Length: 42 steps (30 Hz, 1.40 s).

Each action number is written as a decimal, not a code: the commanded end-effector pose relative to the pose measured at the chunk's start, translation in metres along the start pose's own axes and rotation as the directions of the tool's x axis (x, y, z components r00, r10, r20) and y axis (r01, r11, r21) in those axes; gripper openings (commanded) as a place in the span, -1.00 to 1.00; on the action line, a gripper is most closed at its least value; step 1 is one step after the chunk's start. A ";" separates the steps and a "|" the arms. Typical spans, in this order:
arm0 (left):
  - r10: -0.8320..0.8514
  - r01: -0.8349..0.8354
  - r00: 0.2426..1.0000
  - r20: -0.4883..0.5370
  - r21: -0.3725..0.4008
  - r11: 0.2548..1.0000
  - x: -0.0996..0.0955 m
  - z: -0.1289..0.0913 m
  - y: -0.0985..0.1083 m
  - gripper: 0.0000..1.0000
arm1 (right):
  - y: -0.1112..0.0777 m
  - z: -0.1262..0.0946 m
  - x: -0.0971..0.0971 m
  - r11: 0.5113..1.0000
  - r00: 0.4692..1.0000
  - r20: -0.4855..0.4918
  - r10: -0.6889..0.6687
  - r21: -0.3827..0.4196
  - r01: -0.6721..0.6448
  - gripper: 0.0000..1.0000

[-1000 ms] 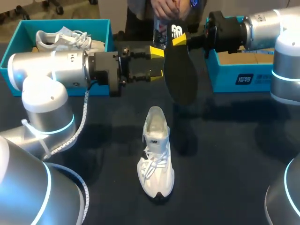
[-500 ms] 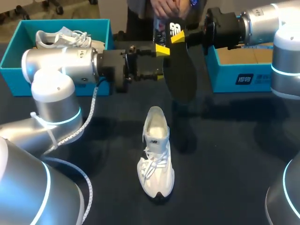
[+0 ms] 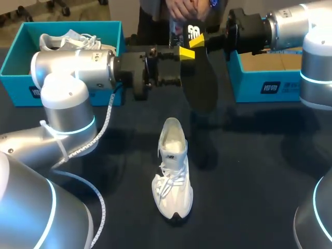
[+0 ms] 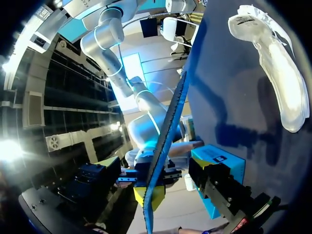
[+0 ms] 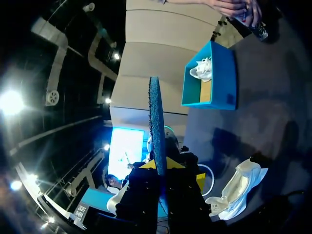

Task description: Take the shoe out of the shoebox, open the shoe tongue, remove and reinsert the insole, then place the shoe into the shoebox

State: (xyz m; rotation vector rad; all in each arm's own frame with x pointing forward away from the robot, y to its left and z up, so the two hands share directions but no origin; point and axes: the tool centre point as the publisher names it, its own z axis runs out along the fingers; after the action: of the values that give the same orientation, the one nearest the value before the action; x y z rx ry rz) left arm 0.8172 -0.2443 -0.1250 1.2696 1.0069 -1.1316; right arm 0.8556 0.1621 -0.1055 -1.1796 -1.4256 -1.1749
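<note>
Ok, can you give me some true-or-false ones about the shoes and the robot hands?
1. The right gripper holds the black insole up above the table. True.
2. The insole is tucked inside the white sneaker. False: the insole is out of it, hanging from the right gripper.
3. The white sneaker sits in a shoebox. False: it stands on the dark table, outside the boxes.
4. The left shoebox is blue and holds a second white sneaker. True.
</note>
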 end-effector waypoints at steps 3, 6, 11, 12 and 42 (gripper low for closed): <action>0.015 -0.015 1.000 0.005 -0.020 1.000 -0.007 0.005 -0.007 0.69 | 0.001 0.001 0.000 1.000 1.000 0.002 0.000 0.001 0.000 -1.00; 0.022 -0.022 1.000 0.002 -0.036 0.999 -0.009 0.005 -0.008 0.51 | 0.001 0.001 0.000 1.000 1.000 0.002 0.000 0.001 0.000 -1.00; 0.021 -0.022 1.000 -0.009 -0.041 0.999 -0.011 0.008 -0.007 -0.02 | 0.001 0.001 0.000 1.000 1.000 0.002 0.000 0.001 0.000 -1.00; 0.021 -0.022 1.000 -0.009 -0.041 0.999 -0.012 0.008 -0.007 -0.04 | 0.001 0.001 0.000 1.000 1.000 0.002 0.000 0.001 0.000 -1.00; -0.013 0.010 0.998 -0.056 -0.054 0.998 -0.012 0.011 -0.001 -0.66 | 0.001 0.001 0.000 1.000 1.000 0.002 0.000 0.001 0.000 -1.00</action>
State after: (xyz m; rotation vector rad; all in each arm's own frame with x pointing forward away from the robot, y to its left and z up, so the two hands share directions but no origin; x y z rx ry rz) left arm 0.8129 -0.2528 -0.1122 1.2581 1.0814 -1.0773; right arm 0.8557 0.1620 -0.1055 -1.1796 -1.4256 -1.1750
